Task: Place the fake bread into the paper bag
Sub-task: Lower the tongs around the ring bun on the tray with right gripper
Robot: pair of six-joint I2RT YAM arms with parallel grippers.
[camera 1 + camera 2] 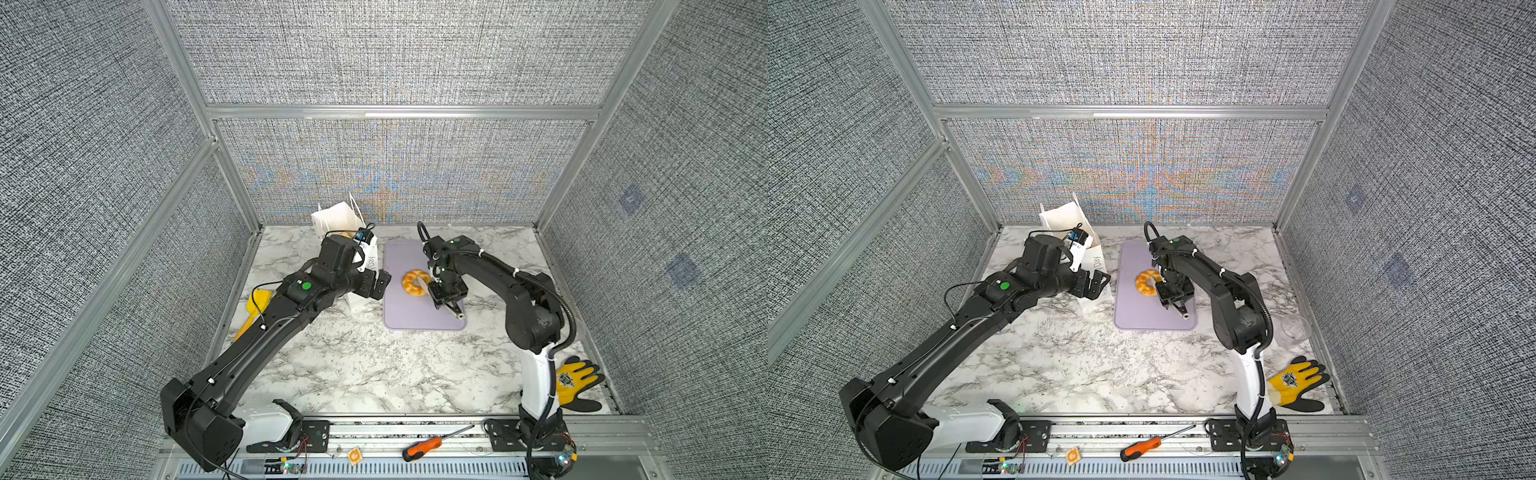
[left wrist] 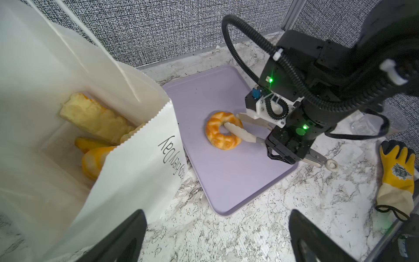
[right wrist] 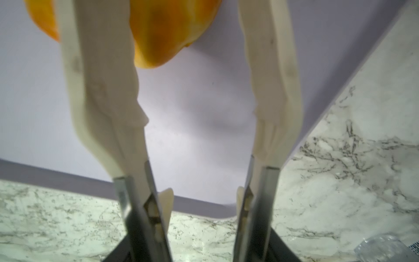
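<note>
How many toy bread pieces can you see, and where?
4: a ring on the tray; a pale piece, an orange piece and a roll inside the paper bag. More may be hidden there.

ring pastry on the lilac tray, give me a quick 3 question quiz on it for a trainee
1. True or false: the ring pastry lies on the lilac tray.
2. Fill in: the left end effector, next to the paper bag, has its jaws ___.
3. One finger of the right end effector is: A in the ring pastry's hole; B under the lilac tray; C inside the paper bag.
Key: 1 true; 2 open; 3 A.
</note>
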